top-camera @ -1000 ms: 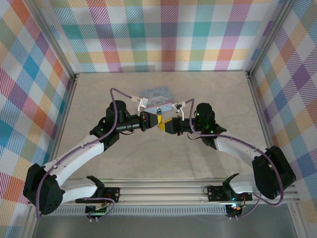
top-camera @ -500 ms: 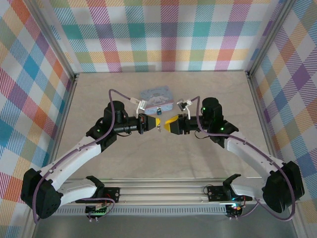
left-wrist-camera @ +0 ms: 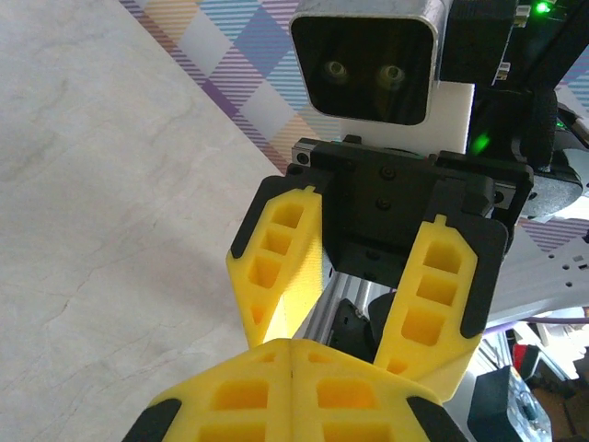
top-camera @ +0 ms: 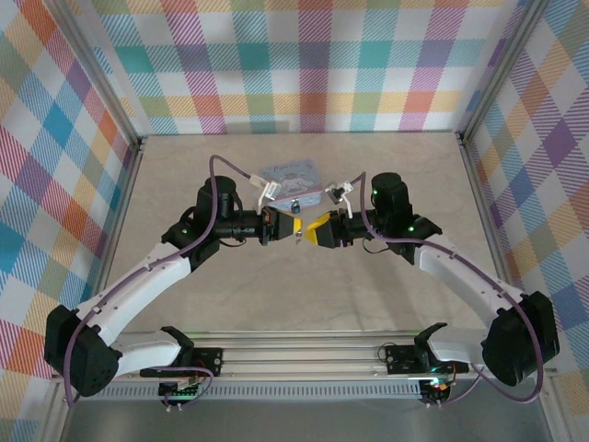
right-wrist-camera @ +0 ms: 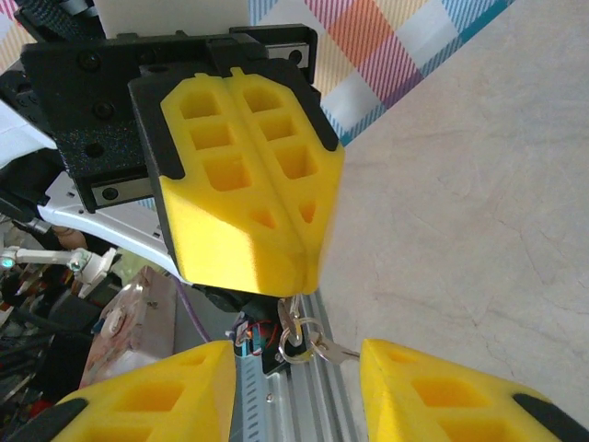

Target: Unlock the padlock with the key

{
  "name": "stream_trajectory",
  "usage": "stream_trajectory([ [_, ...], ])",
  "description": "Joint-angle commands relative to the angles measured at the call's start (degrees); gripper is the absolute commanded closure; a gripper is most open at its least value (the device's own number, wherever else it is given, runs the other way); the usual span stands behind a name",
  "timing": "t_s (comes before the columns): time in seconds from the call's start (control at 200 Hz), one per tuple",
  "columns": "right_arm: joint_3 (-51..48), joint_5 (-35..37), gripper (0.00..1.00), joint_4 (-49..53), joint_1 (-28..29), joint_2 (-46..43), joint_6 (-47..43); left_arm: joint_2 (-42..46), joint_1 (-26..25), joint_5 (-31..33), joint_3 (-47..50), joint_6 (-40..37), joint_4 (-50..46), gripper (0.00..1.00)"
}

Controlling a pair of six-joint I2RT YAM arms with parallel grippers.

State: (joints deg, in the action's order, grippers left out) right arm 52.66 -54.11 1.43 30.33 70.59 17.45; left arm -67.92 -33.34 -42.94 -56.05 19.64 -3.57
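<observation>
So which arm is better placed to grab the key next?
Right, most likely. The right gripper is open with a finger on each side of the key, which dangles on its key ring from the shut left gripper.

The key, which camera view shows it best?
Right wrist view: the key, on its ring, hangs close and sharp from the shut jaws of the left gripper. In the top external view it is a tiny speck.

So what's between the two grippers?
A small key dangles from the shut left gripper, ahead of the open right gripper, in the right wrist view.
</observation>
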Motion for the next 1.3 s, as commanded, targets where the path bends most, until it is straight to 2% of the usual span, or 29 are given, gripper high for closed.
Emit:
stream_trajectory([
  [0.0, 1.8, -2.6, 0.6, 0.7, -0.1, 0.5, -2.3, -0.9, 0.5, -2.8, -2.2, -1.4, -1.3, 1.0],
  [0.395, 2.6, -2.9, 0.59, -0.5, 0.6, 3.3, -1.2, -1.9, 0.5, -5.1, -2.9, -1.0, -0.9, 1.0],
  [0.595, 2.0, -4.0, 0.62, -3.7, 0.8, 3.6, 1.1, -1.8, 0.4, -5.4, -2.6, -0.8, -0.8, 1.0],
  [0.795, 0.6, -5.5, 0.77, -9.1, 0.8, 4.2, 5.3, -2.3, 0.4, -5.6, -2.4, -0.2, 0.1, 1.0],
  [0.97, -1.1, -5.3, 1.0, -13.7, 0.8, 4.9, 8.9, -3.0, 0.5, -5.6, -2.3, 0.5, 1.3, 1.0],
  [1.12, -2.6, -1.7, 1.0, -16.4, 0.8, 5.1, 11.6, -2.8, 0.5, -3.9, -1.8, 1.1, 2.6, 1.0],
  [1.2, -3.8, 1.6, 1.0, -18.2, 0.7, 5.1, 13.8, -1.6, 0.5, -1.0, -1.0, 2.0, 3.4, 0.77],
  [1.295, -5.7, 5.1, 1.0, -22.1, 0.5, 5.0, 16.9, 1.1, 1.5, 3.2, 0.4, 3.8, 4.1, 0.61],
])
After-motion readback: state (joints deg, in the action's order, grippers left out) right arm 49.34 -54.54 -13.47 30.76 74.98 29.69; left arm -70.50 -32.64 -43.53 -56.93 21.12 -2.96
